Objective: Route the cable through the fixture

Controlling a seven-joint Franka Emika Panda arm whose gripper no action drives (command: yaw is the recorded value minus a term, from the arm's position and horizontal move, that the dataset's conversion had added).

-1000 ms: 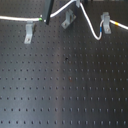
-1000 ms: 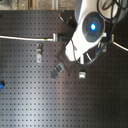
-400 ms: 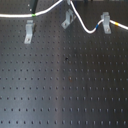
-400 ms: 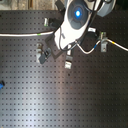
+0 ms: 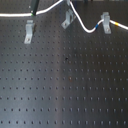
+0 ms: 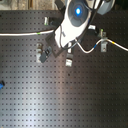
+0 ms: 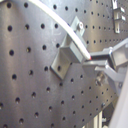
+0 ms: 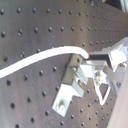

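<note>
Cable (image 5: 90, 26): white cord, lying across the far part of the tabletop in the first exterior view; entering from the first exterior view's left edge, rising toward the top, dipping in a loop between two clips, running on past the last clip out of the right edge, with yellow and blue bands (image 5: 116, 24).
Cable in both wrist views: curving down to the fingertips and running on through them (image 8: 45, 56), passing over a metal clip (image 7: 67, 55).
Fingers (image 8: 97, 60): pale grey, closed together on the cable, pinching it at the tips in the second wrist view; same grip seen in the first wrist view (image 7: 100, 59).
Nearest clip (image 8: 75, 82): bent metal bracket screwed to the board, just beside and below the fingertips, touching or nearly touching the cable; exact contact not clear.
Other clips: three in a row in the first exterior view, at (image 5: 30, 31), (image 5: 67, 20) and (image 5: 106, 22); cable running through or against the last one, too blurred to tell which.
Arm (image 6: 75, 20): white body with a blue light, hanging over the board's far half in the second exterior view, hiding the fingers there.
Tabletop (image 5: 65, 85): black perforated board, regular grid of holes.
Small blue item (image 6: 2, 84): at the second exterior view's left edge, well apart from the fingers; too small to identify.
</note>
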